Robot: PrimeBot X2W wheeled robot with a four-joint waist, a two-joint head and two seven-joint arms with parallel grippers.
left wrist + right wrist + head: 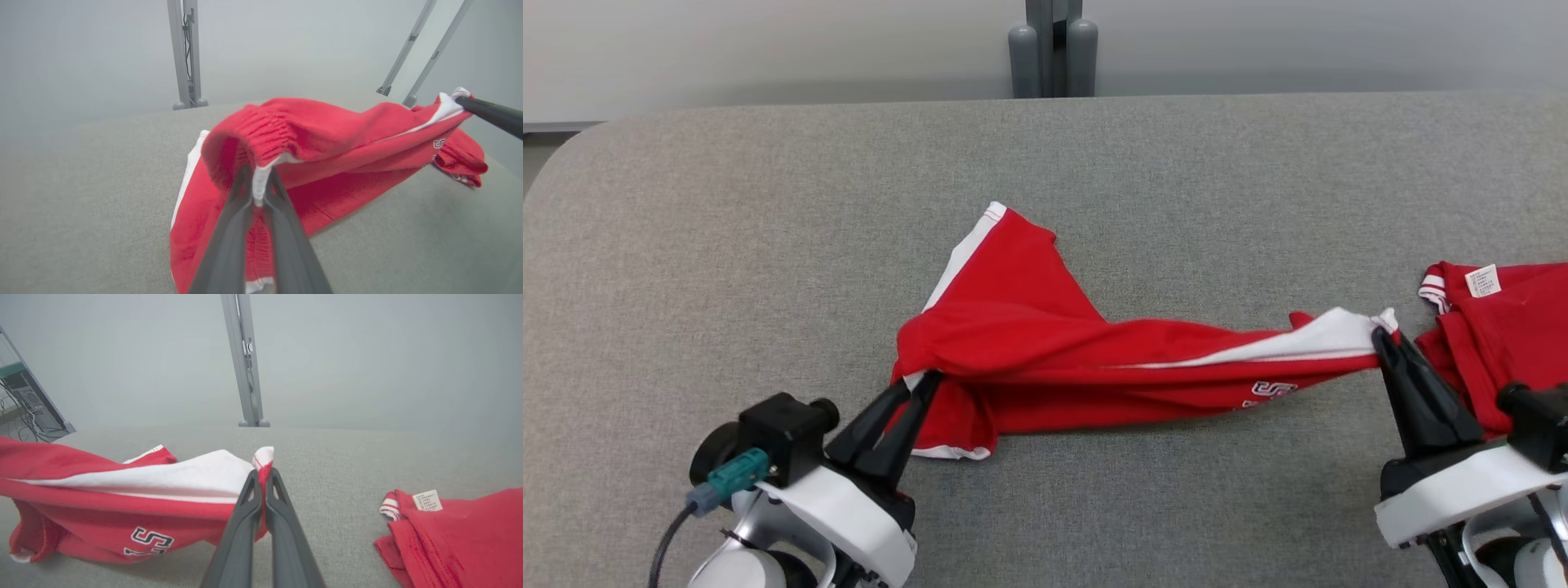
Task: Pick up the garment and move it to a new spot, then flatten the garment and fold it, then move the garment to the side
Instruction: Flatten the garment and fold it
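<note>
My left gripper (925, 377), at about 7 o'clock in the head view, is clamped narrow on a white-trimmed edge of the red sports shorts (1045, 351). The left wrist view shows that trim pinched between the two fingers, right beside the gathered elastic waistband (261, 126). My right gripper (1382, 333), at about 4 o'clock, is likewise pinched tight on the far corner, where a white panel (192, 473) runs up to the fingertips. Between the two grips the shorts hang as a twisted band, raised off the grey table (768, 245) near both grippers. One leg trails flat toward 11 o'clock and a lower fold rests on the cloth near 7 o'clock. I judge this fabric light, soft and limp. It will sag and twist wherever it is unsupported, but it should not slip from a firm pinch, since the knit looks grippy rather than slick. The waistband and the hemmed corners seem the best holds, being thicker and less likely to stretch or pull free. Pulling the hands apart evenly should take out the twist before I lay it down. I count two red garments. The first is the shorts in my hands. The second red garment (1511, 335) is heaped at 3 o'clock, just beside the right gripper, with one white care label (1483, 280) showing. Both of my grippers are occupied, and a single grey post (1054, 49) stands at 12 o'clock beyond the table edge.
</note>
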